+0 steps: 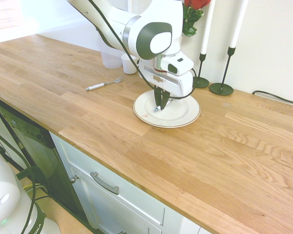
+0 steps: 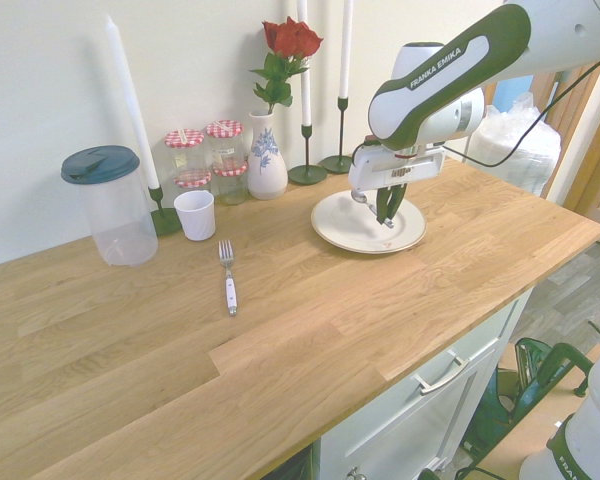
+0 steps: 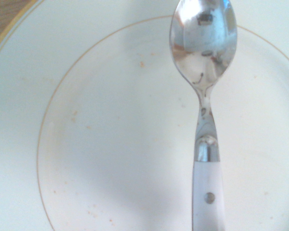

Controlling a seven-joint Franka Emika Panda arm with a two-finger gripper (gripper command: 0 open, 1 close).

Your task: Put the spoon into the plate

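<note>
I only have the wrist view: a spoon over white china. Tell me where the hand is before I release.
Observer: The hand hangs low over the middle of the plate, pointing straight down.
Operator: Confirm it holds the spoon.
Observer: In the first exterior view the fingers are close together with the spoon at their tips, so it looks gripped.
Operator: Report anything close by.
Observer: A dark candlestick stands just behind the plate, and a fork lies apart from it on the wooden counter.
</note>
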